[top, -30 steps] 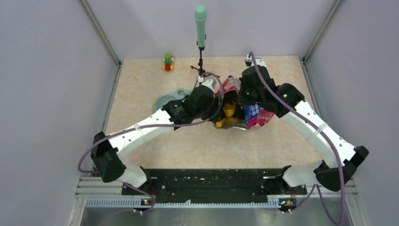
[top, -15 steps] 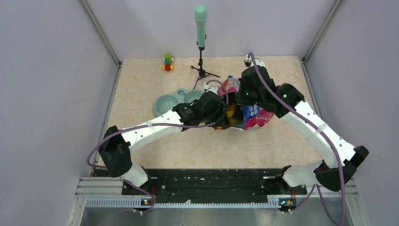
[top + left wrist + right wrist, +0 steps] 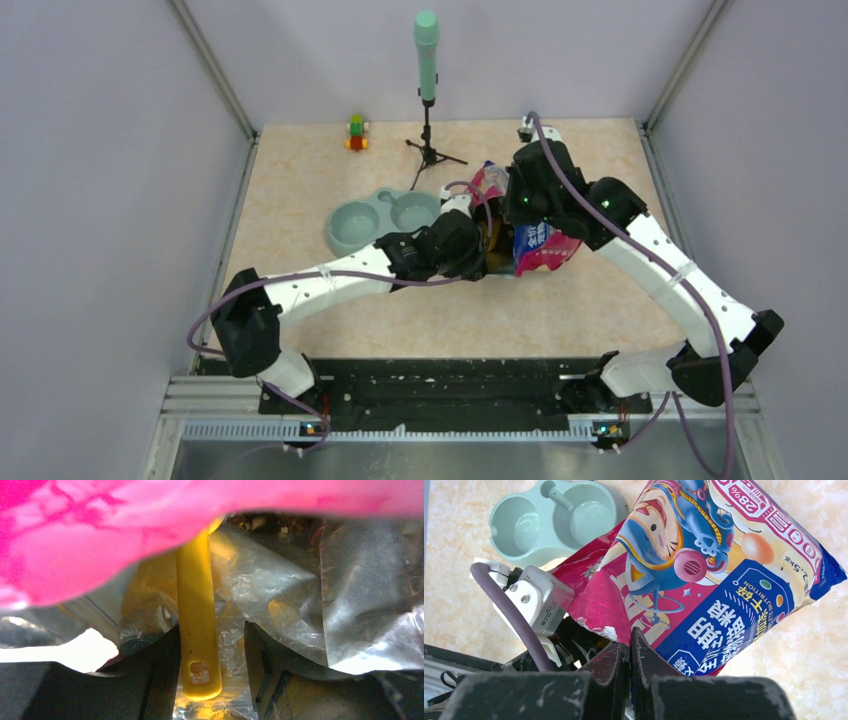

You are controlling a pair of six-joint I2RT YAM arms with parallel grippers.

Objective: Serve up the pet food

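The glossy pink-and-blue cat food bag (image 3: 545,245) lies mid-table, its printed face filling the right wrist view (image 3: 704,555). My right gripper (image 3: 630,635) is shut on the bag's pink top edge and holds the mouth up (image 3: 515,205). My left gripper (image 3: 478,250) reaches into that mouth. In the left wrist view its jaws (image 3: 211,630) stand open around the yellow scoop handle (image 3: 196,610), which rests against the left finger with a gap on the right. A few brown bits of pet food (image 3: 260,522) show deep in the silver lining. The scoop's bowl is hidden by the pink flap.
A pale green double pet bowl (image 3: 335,235) sits left of the bag, also seen in the right wrist view (image 3: 531,560). A green microphone on a small stand (image 3: 427,55) and a stack of toy blocks (image 3: 356,132) stand near the back wall.
My left arm has moved lower, uncovering the green bowl. Its jaws have spread wider. The right arm and the bag stay put.
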